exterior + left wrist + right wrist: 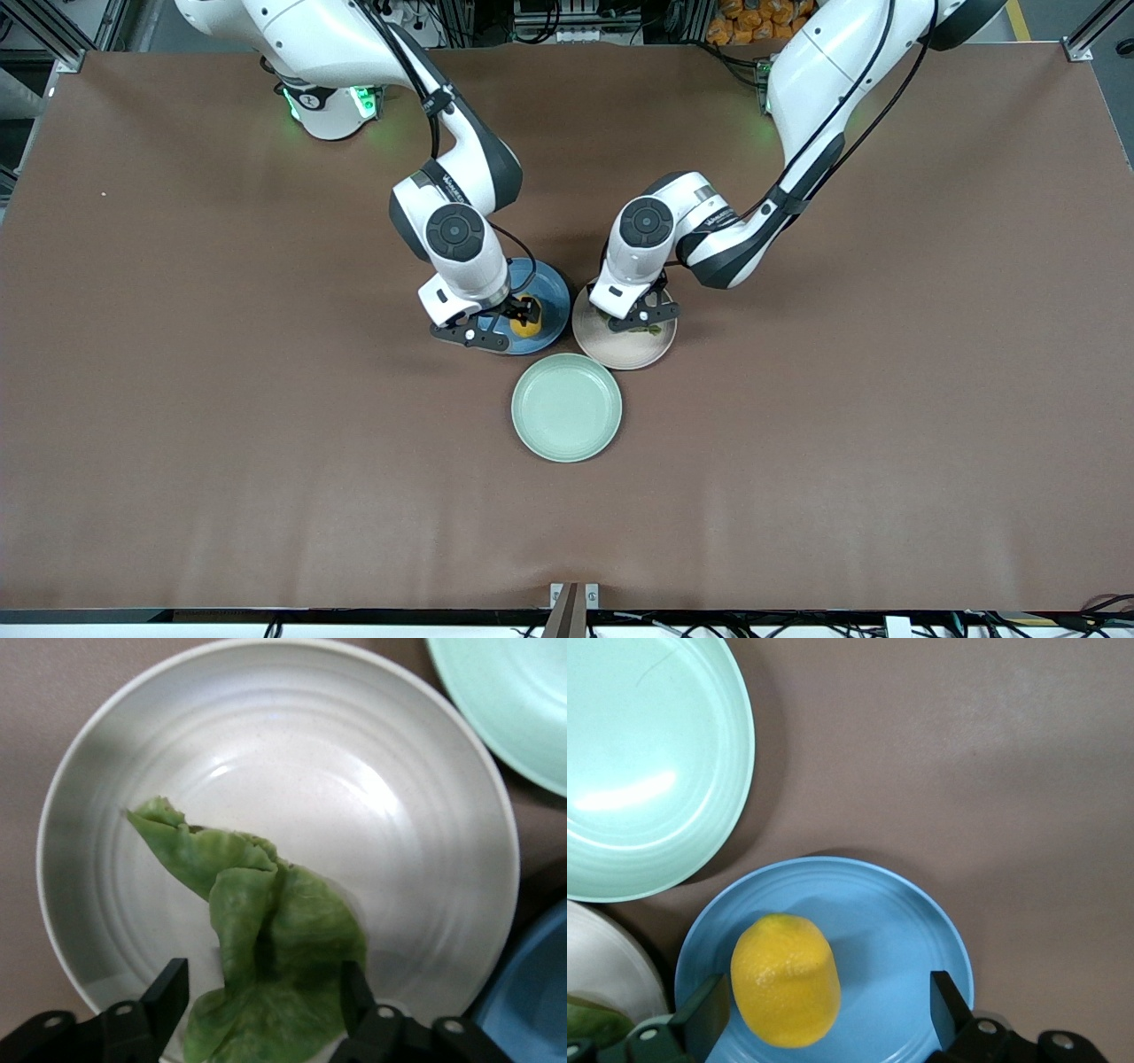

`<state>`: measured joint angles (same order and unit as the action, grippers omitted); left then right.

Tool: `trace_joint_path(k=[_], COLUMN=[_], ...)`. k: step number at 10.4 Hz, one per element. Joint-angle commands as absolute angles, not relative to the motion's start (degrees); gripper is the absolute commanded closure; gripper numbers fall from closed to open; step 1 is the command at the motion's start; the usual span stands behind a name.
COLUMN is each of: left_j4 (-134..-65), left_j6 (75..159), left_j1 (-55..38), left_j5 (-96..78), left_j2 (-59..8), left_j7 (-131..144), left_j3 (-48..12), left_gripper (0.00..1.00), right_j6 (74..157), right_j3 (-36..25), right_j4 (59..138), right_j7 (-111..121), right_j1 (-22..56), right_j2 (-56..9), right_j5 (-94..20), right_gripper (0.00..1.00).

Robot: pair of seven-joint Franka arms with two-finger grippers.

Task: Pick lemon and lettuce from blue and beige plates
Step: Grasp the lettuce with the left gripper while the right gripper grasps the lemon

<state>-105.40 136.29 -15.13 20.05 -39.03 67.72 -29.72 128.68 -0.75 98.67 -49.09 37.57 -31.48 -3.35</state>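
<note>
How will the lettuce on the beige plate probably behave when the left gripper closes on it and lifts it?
The lettuce looks thin and folded, so it will probably crumple and hang limp. It seems light, so the beige plate should hardly shift. The open left gripper straddles one end only, so the pointed end may droop.

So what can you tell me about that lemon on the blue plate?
The lemon is a small oval fruit with a smooth, finely dimpled rind, yellow shading to orange. It lies on its side in the blue plate, resting on the plate's floor. The right gripper is over it with its fingers open; whether any finger touches it cannot be told. In the front view it shows as a yellow spot under that gripper.
</note>
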Motion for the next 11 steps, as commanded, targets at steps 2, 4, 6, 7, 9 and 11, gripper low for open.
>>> trace_joint_path(k=[2,4,6,7,9,11], left_j4=[-104.50,-104.41,-104.50,-104.41,-104.41,-104.33], left_j6=[136.93,136.85,136.32,136.23,132.39,128.86], left_j1=[-15.38,-14.86,-14.24,-14.06,-12.84,-10.56], left_j5=[22.06,22.06,21.97,21.62,21.27,20.14], left_j2=[-39.64,-39.11,-37.28,-35.96,-31.32,-27.18], left_j7=[69.70,69.78,70.14,70.22,69.96,69.44], left_j3=[-29.44,-29.44,-29.53,-29.53,-29.71,-29.97], left_gripper=[0.80,1.00,1.00,1.00,1.00,1.00], right_j6=[132.53,132.89,134.11,135.69,136.14,136.14], right_j3=[-1.14,-1.14,-1.05,-1.14,-1.14,-1.14], right_j4=[98.09,98.09,98.09,98.09,98.09,98.09], right_j7=[-53.69,-53.70,-54.92,-55.71,-56.25,-56.25], right_j1=[39.11,39.37,40.16,40.60,41.22,41.31], right_j2=[-33.66,-34.19,-35.06,-35.76,-36.39,-36.65], right_j5=[-3.69,-3.69,-4.04,-4.04,-3.96,-3.96], right_gripper=[0.00,0.00,0.00,0.00,0.00,0.00])
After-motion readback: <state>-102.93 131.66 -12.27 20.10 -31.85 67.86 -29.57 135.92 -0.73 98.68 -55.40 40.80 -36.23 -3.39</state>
